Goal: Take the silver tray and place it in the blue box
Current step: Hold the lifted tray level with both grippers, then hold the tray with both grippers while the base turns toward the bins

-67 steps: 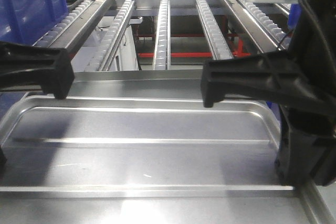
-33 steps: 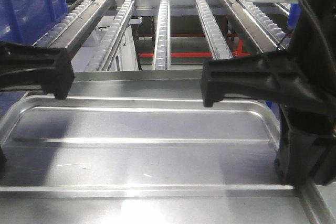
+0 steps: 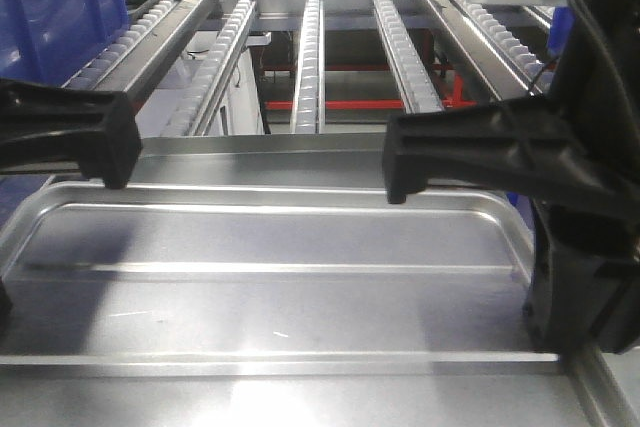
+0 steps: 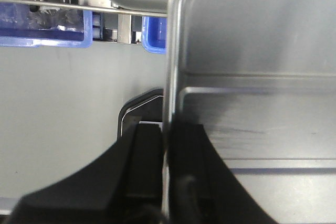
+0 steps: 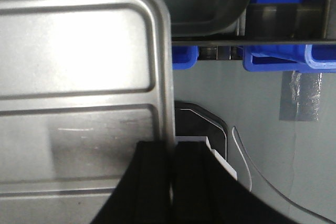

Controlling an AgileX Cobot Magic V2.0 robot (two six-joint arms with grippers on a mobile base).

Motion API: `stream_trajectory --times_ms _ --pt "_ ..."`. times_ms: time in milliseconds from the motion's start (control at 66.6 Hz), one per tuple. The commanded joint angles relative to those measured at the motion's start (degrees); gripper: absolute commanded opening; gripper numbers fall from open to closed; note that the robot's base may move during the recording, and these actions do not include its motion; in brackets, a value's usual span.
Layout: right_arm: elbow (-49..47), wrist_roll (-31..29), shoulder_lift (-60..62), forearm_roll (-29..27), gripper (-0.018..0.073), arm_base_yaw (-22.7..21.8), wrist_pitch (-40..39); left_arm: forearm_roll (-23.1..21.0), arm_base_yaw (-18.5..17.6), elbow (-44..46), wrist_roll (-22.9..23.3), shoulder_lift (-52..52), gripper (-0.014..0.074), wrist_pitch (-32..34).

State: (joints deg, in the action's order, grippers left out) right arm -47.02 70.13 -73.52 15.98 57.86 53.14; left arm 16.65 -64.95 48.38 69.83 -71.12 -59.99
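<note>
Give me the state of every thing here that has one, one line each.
silver tray: open side up, empty, pinched at both short rims.
left claw: shut on the tray's left rim.
right claw: shut on the tray's right rim.
blue box: off at the far left, tray not in it, inside hidden.

The silver tray point(image 3: 280, 237) fills the lower half of the front view, from 9 through 6 to 3 o'clock. It is a wide rectangular metal pan with rounded corners, a sloped raised rim and a recessed floor crossed by long straight ridges, and it lies level with its long side across the view. Its left rim is pinched in the left gripper point(image 4: 165, 129), its right rim in the right gripper point(image 5: 172, 148). The blue box point(image 3: 50, 7) — bright plastic, with a ribbed wall — stands at 10 o'clock, beyond the tray's far left corner.
</note>
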Motion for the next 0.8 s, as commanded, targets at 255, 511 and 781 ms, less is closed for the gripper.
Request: stream_trajectory --times_ms 255,511,781 --pt "-1.4 0.2 1.8 1.7 0.0053 0.0 -1.9 0.8 -0.5 1.5 0.6 1.6 -0.0006 0.8" --pt "-1.4 0.2 1.8 1.7 0.0053 0.0 -1.9 0.8 -0.5 1.5 0.6 1.6 -0.0006 0.8" --pt "-1.4 0.2 1.8 1.7 0.0053 0.0 -1.9 0.8 -0.5 1.5 0.6 1.6 -0.0006 0.8"
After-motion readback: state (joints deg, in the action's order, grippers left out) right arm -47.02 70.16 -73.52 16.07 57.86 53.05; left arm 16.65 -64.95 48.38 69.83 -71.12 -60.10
